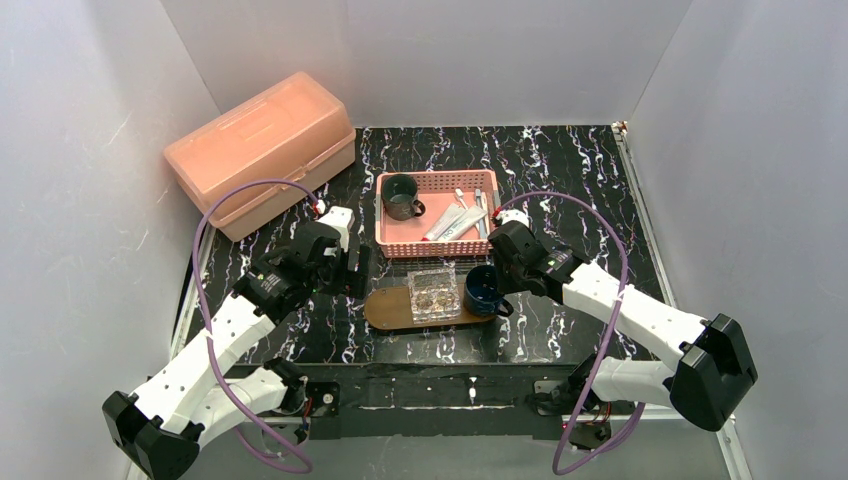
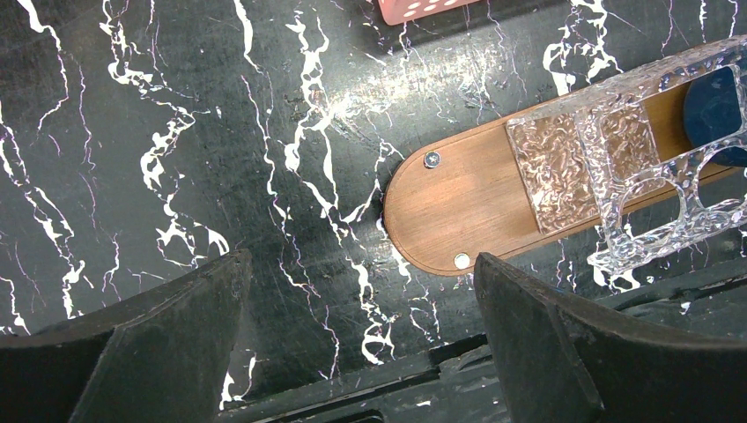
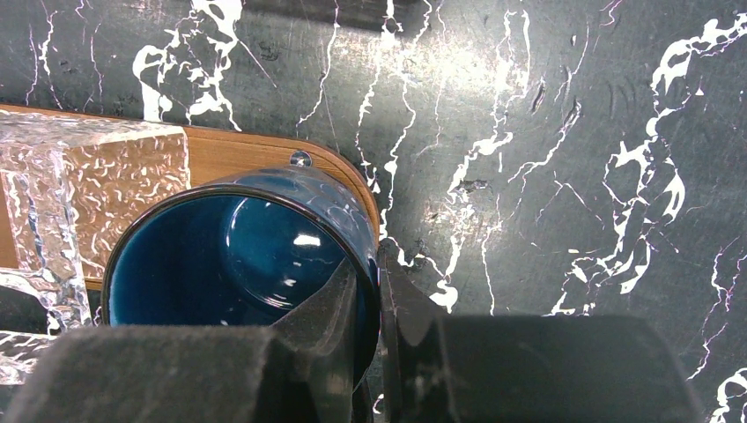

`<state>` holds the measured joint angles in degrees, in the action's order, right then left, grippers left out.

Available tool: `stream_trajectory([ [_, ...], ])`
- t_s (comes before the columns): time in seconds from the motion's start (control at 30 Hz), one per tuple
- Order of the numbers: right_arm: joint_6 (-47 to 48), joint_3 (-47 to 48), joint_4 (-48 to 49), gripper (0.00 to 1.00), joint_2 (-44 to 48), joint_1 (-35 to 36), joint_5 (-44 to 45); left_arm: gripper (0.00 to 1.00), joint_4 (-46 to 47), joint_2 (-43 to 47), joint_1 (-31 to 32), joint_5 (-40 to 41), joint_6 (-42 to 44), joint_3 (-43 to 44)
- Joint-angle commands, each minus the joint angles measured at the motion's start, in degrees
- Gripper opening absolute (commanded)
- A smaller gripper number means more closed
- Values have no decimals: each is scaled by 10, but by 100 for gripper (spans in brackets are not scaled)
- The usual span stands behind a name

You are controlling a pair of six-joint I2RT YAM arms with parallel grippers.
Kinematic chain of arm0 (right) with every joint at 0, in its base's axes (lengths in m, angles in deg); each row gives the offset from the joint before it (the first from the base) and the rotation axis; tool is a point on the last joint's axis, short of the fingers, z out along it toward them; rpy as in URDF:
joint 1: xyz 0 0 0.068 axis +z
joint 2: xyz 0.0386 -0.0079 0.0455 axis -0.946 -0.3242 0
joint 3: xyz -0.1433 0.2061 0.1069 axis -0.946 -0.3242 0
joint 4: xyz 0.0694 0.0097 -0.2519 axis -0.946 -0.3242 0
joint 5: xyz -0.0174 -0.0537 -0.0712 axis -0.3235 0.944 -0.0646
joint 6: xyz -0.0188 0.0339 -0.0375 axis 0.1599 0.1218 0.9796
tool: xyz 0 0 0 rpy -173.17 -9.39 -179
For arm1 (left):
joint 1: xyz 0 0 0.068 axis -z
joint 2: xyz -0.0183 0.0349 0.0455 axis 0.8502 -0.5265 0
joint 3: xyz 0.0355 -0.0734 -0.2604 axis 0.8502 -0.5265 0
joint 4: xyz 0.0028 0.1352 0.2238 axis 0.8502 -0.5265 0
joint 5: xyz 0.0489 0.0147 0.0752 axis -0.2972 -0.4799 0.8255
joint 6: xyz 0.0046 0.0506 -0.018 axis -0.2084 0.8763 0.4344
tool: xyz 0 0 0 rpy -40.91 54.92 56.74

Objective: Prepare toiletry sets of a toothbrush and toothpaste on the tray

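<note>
- Clamping the rim of the blue mug [image 3: 238, 256] with the right fingers [image 3: 335, 313], at the 3 o'clock end of the tray [image 2: 458, 198].
- Holding the left fingers [image 2: 189, 317] wide apart above the table [image 2: 220, 132], near the tray's 9 o'clock end.
- In the pink basket [image 1: 430, 247], at 12 o'clock from the tray: toothbrushes and tubes [image 1: 455, 220].
- On the tray's middle: a clear box [image 2: 617, 167].

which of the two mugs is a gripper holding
The blue mug at the right end of the wooden tray: the right gripper is clamped on its rim. The dark grey mug sits untouched in the pink basket.
</note>
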<state>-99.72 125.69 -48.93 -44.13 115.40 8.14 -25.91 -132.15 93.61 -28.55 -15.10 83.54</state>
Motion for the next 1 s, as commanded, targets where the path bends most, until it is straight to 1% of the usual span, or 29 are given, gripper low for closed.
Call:
stream_trajectory([
  [0.0,-9,-4,31,20,9,0,3,98,-2,6,0,-1,6,9],
  [0.63,-10,-8,21,21,7,17,-5,98,-2,8,0,-4,6,10],
  [0.73,-10,-5,19,28,8,19,-2,98,-2,7,0,-4,6,10],
  [0.8,-10,1,15,31,9,20,1,98,-2,7,0,-4,6,10],
  [0.9,-10,13,7,40,11,22,9,98,-2,5,0,-4,6,10],
  [0.97,-8,25,1,44,11,23,15,98,-2,5,0,-5,6,10],
])
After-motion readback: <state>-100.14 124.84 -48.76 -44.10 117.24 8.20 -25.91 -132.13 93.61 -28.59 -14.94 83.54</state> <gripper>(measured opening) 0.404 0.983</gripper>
